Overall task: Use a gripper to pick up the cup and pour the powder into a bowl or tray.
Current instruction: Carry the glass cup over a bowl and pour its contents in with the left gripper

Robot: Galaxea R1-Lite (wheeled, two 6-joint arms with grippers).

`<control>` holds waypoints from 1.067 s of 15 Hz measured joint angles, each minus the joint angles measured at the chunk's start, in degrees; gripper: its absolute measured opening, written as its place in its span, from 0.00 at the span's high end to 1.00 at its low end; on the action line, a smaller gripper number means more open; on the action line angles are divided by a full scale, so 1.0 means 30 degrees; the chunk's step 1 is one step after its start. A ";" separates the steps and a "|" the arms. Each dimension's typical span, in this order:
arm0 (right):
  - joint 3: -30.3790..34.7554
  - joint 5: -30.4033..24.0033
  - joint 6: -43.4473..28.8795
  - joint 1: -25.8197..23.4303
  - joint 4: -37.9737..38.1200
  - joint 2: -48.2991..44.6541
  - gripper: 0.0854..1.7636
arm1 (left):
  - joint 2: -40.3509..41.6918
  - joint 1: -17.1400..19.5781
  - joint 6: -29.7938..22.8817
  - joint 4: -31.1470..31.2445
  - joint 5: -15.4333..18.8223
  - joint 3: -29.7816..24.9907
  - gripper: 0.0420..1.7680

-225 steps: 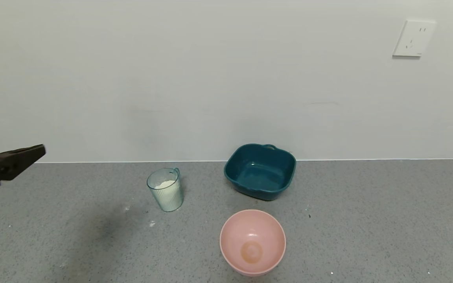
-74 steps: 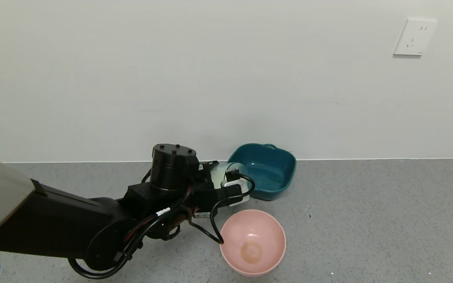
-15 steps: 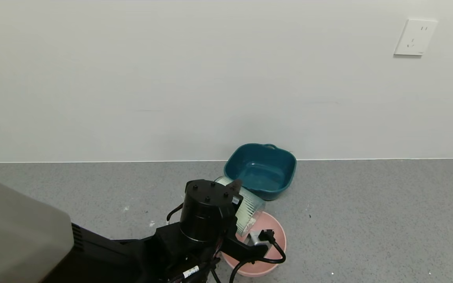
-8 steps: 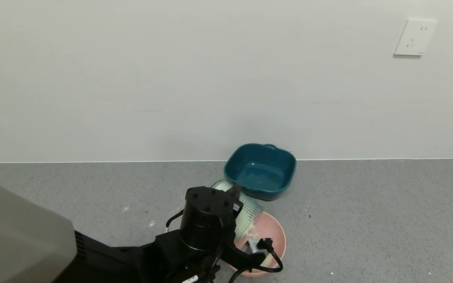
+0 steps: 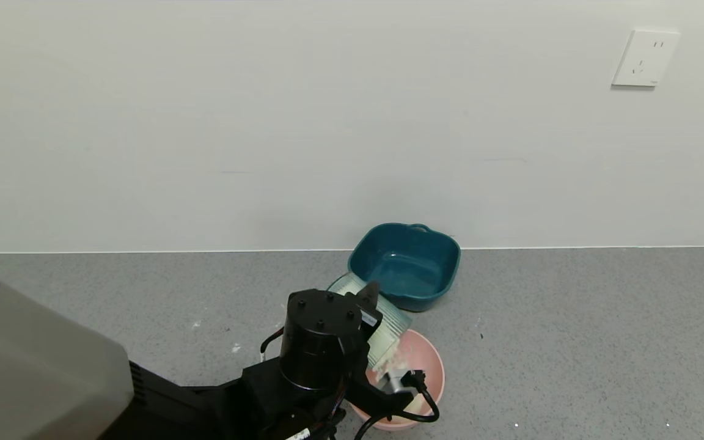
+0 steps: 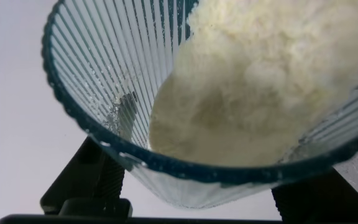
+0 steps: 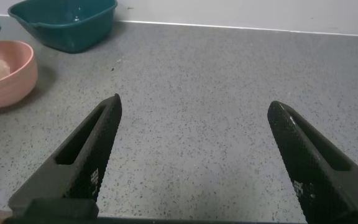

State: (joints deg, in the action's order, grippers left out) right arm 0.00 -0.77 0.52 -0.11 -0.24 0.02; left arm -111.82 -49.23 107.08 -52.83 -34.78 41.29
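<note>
From my remote station, the left gripper (image 5: 371,308) is clamped on the ribbed pale blue-green cup (image 5: 382,327), which is tipped steeply mouth-down over the far-left edge of the pink bowl (image 5: 430,362). In the head view the arm's black wrist housing covers much of the cup and the left part of the bowl, so I see only one dark fingertip at the cup's upper side. White powder (image 5: 396,357) spills from the cup's mouth into the bowl, blurred as it falls; how much has landed is hard to make out behind the cable and a small white block on the wrist.

The left wrist view looks straight into the cup (image 6: 166,124), with the cream powder (image 6: 253,93) sliding toward the dark rim and the gripper's fingers (image 6: 86,180) dark below it on either side, partly cut off by the frame.

The dark teal tub (image 5: 405,264) sits just behind the bowl by the wall (image 5: 266,122).

My right gripper (image 7: 197,155) hangs parked over the grey countertop (image 7: 197,81), well apart from the bowl (image 7: 8,81), its jaws spread wide; it is out of the head view.
</note>
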 joint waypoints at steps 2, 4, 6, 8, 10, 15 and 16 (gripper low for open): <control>0.0000 0.0008 0.0000 0.0000 0.0008 0.0000 0.03 | -0.0093 0.0008 0.0053 0.0000 0.0000 0.0008 0.27; 0.0000 0.0008 0.0008 0.0004 0.0008 0.0000 0.03 | -0.0138 0.0000 0.0037 -0.0028 0.0000 0.0008 0.27; 0.0000 0.0000 0.0008 0.0000 0.0008 0.0000 0.03 | -0.0154 0.0008 0.0081 -0.0028 -0.0020 -0.0028 0.27; 0.0000 0.0000 0.0008 0.0004 0.0000 0.0000 0.03 | -0.0167 -0.0008 0.0175 -0.0037 -0.0211 -0.0057 0.27; 0.0000 0.0008 0.0000 0.0004 0.0000 0.0000 0.03 | -0.0175 -0.0020 0.0211 -0.0037 -0.0268 -0.0073 0.27; 0.0000 0.0000 0.0008 0.0000 0.0000 0.0000 0.03 | -0.0183 -0.0053 0.0321 -0.0045 -0.0402 -0.0085 0.27; 0.0000 0.0000 0.0000 0.0000 0.0008 0.0000 0.03 | -0.0183 -0.0053 0.0349 -0.0037 -0.0414 -0.0085 0.27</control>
State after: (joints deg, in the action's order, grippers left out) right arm 0.00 -0.77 0.52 -0.11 -0.22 0.02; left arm -112.37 -49.38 108.13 -52.94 -36.02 41.03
